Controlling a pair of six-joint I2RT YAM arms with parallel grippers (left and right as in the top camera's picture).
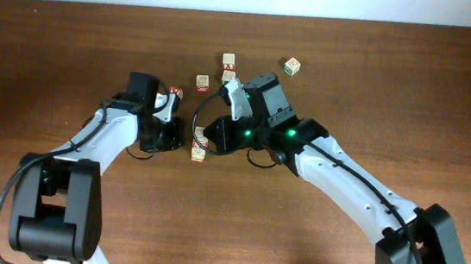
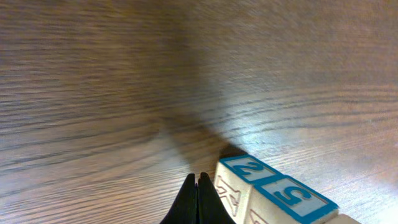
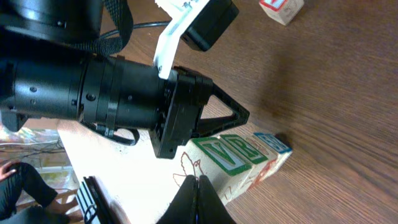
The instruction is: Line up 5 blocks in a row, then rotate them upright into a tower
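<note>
At the middle of the brown wooden counter (image 1: 397,70), between the two arms, a short tower of blocks (image 3: 239,152) stands upright, its cubes stacked one on another. From the right wrist, its side faces show green-framed letters, with a blue-edged face at the foot and a pale line drawing on the near side. Left gripper (image 2: 198,198): clenched, fingertips pressed together with nothing between them, set low over the counter just beside the foot of the tower, where two blue-framed side faces adjoin. Right gripper (image 3: 198,196): likewise clenched and empty, its tips meeting at the near side of the tower; contact with the wood cannot be confirmed. The left arm's black wrist housing (image 3: 124,93) points at the tower from the opposite side, its dark finger reaching the green-lettered cubes. Toward the far edge, well apart from the tower, three loose blocks (image 1: 228,75) with red print sit close together, two of them touching. One green-printed block (image 1: 292,65) stands alone nearby, on the right arm's side.
</note>
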